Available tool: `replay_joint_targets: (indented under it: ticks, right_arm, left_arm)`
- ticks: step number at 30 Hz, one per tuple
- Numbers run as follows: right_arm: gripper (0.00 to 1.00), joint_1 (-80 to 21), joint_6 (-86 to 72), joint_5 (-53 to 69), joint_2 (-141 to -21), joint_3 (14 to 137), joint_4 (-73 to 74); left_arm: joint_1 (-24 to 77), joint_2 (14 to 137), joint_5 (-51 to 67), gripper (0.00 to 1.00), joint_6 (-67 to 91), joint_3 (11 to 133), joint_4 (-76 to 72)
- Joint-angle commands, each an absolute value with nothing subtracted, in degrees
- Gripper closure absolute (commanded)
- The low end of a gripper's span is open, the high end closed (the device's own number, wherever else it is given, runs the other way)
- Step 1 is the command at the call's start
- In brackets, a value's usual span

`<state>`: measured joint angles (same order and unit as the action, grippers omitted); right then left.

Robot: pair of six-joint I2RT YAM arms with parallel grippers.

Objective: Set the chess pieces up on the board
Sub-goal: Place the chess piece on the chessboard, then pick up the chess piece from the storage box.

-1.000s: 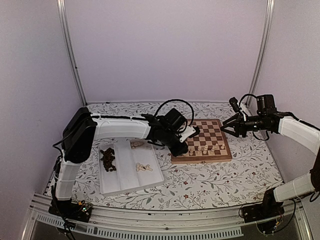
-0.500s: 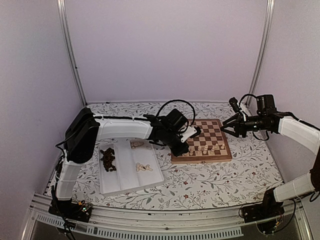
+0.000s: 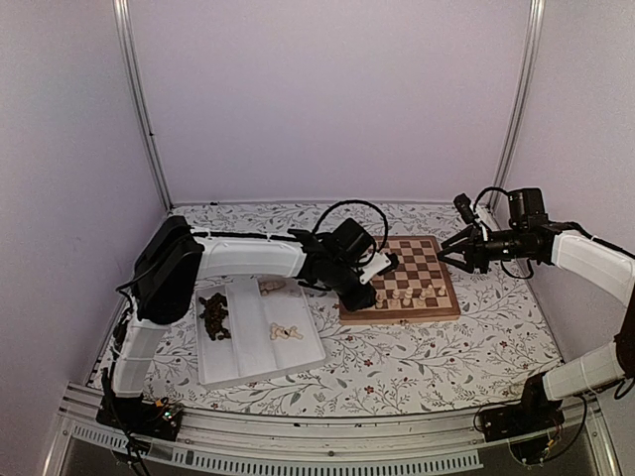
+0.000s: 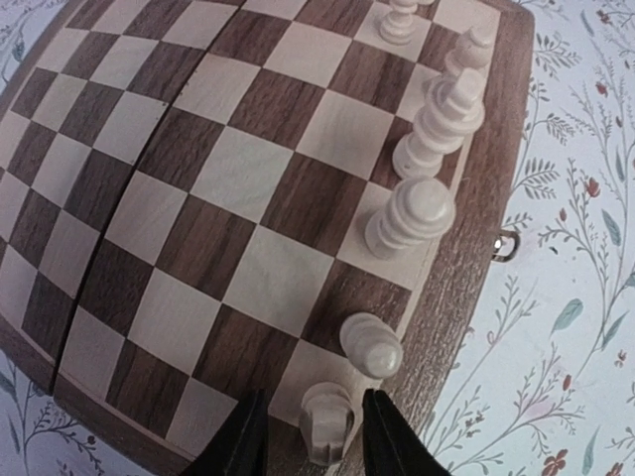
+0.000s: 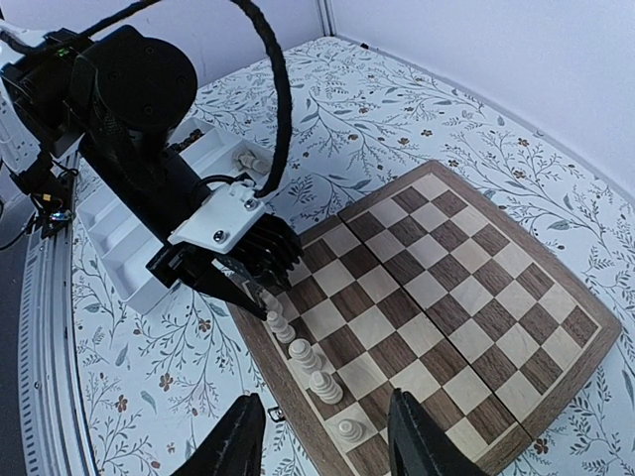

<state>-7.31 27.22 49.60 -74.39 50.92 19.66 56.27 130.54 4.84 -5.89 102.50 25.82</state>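
The board point(image 3: 429, 260) lies right of centre, with a row of pale cream chess pieces point(image 3: 407, 294) along its near edge. My left gripper point(image 3: 369, 295) is low over the board's near left corner. In the left wrist view its jaws point(image 4: 313, 443) are open around an upright cream piece point(image 4: 325, 421) on the corner square, with a gap on each side. Further cream pieces point(image 4: 410, 216) line that edge. My right gripper point(image 3: 458, 254) hangs open and empty above the board's right rim; its view shows the board point(image 5: 446, 288) and the row point(image 5: 316, 362).
A white three-compartment tray point(image 3: 253, 347) sits left of the board. It holds a heap of dark brown pieces point(image 3: 213, 315) and a few cream ones point(image 3: 285, 332). The left arm's cable loops over the board's left edge.
The left jaws have opened off the cream piece, which now stands free on the corner square. The right arm has not moved.
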Motion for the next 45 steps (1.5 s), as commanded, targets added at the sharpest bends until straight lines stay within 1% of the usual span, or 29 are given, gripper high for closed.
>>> replay_joint_targets:
  ticks: [1,7,12,14,19,24,28,34,37,45]
  right_arm:
    - [0.54,-7.2,28.1,49.8,-75.1,50.8,20.3]
    - [0.54,-7.2,28.3,50.0,-75.1,50.7,20.5]
    - [0.54,-7.2,28.6,50.3,-74.9,50.8,20.7]
    - [0.54,-7.2,28.7,50.6,-75.1,51.0,21.0]
    - [0.54,-7.2,29.1,50.9,-74.8,51.0,21.2]
    - [0.54,-7.2,29.4,51.5,-74.8,50.9,21.6]
    - [0.54,-7.1,29.6,51.5,-74.6,50.8,21.6]
    - [0.54,-7.1,29.8,51.5,-74.1,50.7,21.6]
    - [0.54,-7.2,29.8,51.4,-74.1,50.6,21.6]
    - [0.55,-7.2,30.0,51.4,-74.4,50.7,21.7]
  left_arm:
    - [57.2,130.6,4.0,0.64,-6.2,103.8,26.0]
    - [58.1,126.4,5.4,0.56,-6.5,101.8,29.2]
    - [59.1,115.8,6.5,0.54,-7.4,92.0,30.7]
    - [59.1,110.6,5.5,0.53,-7.3,88.2,31.0]
    - [58.1,103.4,1.5,0.51,-8.0,80.4,33.5]
    - [54.6,102.8,1.6,0.63,-9.0,75.2,38.8]
    - [52.5,103.2,1.5,0.67,-9.3,73.5,39.8]
    - [51.7,106.4,0.1,0.65,-10.5,73.4,40.2]
    - [51.6,108.3,-2.7,0.63,-11.3,73.6,40.5]
    - [51.4,111.3,-1.4,0.61,-12.3,74.2,40.4]
